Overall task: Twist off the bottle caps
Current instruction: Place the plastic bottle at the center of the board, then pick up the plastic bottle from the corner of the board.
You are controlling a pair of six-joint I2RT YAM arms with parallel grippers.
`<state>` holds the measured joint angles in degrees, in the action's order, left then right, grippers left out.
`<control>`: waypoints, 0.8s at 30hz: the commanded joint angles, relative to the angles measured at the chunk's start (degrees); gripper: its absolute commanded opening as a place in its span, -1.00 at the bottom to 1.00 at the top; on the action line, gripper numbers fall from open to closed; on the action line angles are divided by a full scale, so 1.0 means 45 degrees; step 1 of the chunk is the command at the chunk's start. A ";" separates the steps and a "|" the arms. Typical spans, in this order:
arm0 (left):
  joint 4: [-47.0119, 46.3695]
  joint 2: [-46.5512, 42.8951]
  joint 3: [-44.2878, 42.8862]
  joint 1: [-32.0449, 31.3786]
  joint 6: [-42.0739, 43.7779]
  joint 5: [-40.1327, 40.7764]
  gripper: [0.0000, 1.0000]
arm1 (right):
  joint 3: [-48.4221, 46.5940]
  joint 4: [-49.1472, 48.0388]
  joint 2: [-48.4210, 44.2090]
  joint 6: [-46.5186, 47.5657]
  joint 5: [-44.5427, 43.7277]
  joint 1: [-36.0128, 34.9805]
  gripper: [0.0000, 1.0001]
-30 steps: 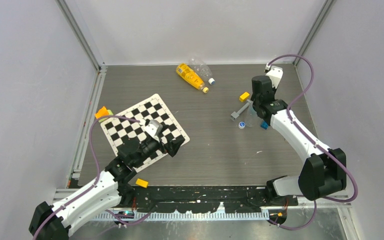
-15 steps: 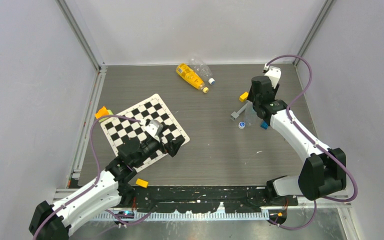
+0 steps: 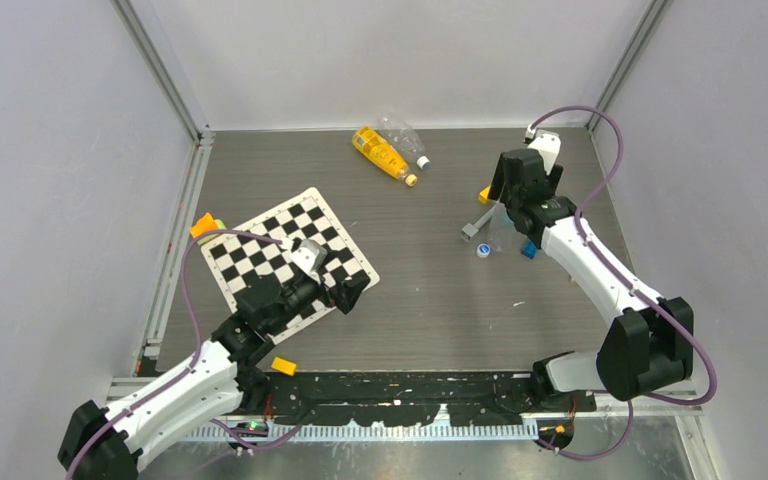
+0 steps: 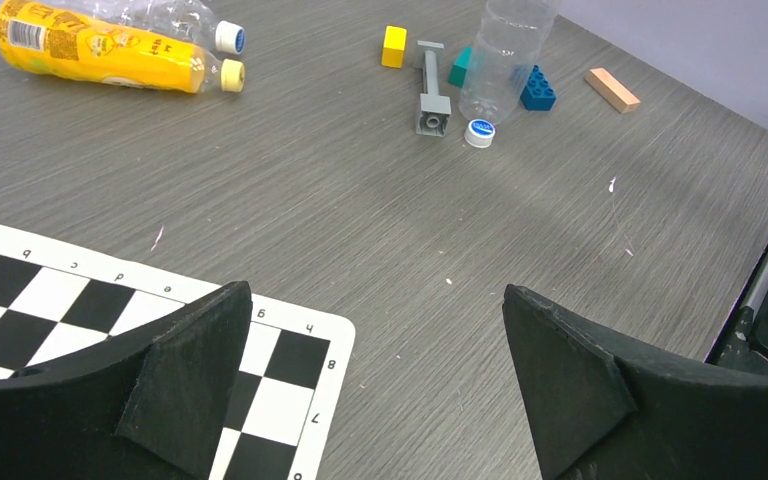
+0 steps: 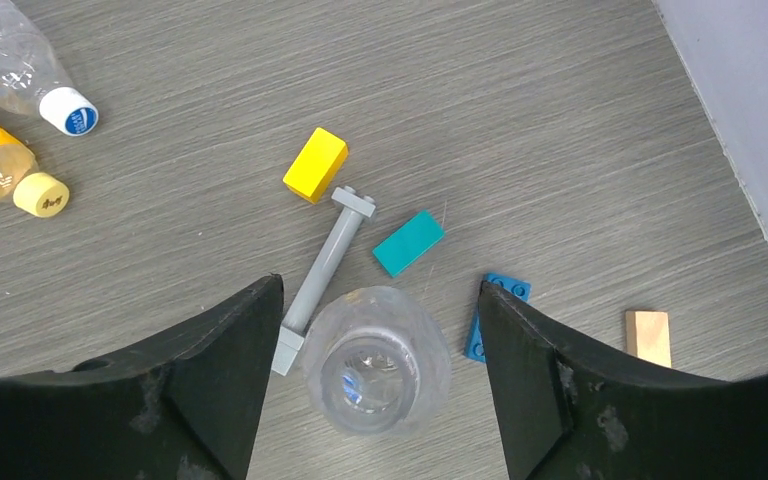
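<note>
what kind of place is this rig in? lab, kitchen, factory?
Most likely a lab test cell: a table boxed in by blank pale panels on metal framing, with staged props: a chessboard mat, toy blocks, plastic bottles.

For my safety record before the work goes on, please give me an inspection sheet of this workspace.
Surface: grey wood-grain table, nothing spilled seen.
Job's things: yellow bottle and clear bottle lying capped; upright bottle uncapped, loose cap beside.
Clutter: chessboard mat, toy blocks, grey bar.
Grippers: left gripper jaws open, empty; right gripper jaws open either side of upright bottle, not touching.
Cables: purple cables, one along each arm.
Surroundings: grey walls.
</note>
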<state>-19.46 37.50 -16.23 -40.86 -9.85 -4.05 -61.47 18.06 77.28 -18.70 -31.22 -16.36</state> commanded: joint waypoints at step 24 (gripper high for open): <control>0.0634 -0.0956 0.0345 0.0007 -0.1096 0.5569 0.99 | -0.4857 0.0693 0.1004 0.0789 0.2881 -0.2705 0.54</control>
<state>-16.80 34.89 -14.98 -40.86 -13.34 14.79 -80.23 19.84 76.51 -16.56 -15.11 -26.20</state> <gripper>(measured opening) 0.994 0.772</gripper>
